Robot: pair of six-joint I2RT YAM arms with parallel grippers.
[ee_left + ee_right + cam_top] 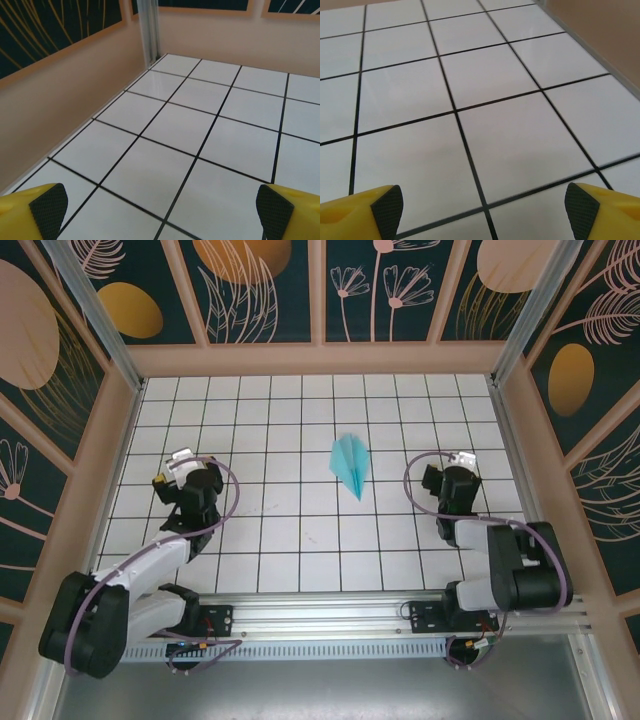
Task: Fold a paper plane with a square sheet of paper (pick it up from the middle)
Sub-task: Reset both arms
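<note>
The paper plane [351, 464], a narrow turquoise-blue dart with a centre crease, lies flat on the white tiled table [300, 540] near the middle, its tip pointing toward the near edge. My left gripper [180, 462] hovers well to its left, open, with nothing between its yellow fingers [47, 207]. To the plane's right, a few tiles away, my right gripper [458, 462] also stands open and empty, its fingers [385, 210] wide apart over bare tiles.
Beige walls [100, 470] with dark floral panels enclose the table on three sides. A metal corner post [149, 30] stands at the far left corner. An aluminium rail [330, 615] carrying both arm bases runs along the near edge.
</note>
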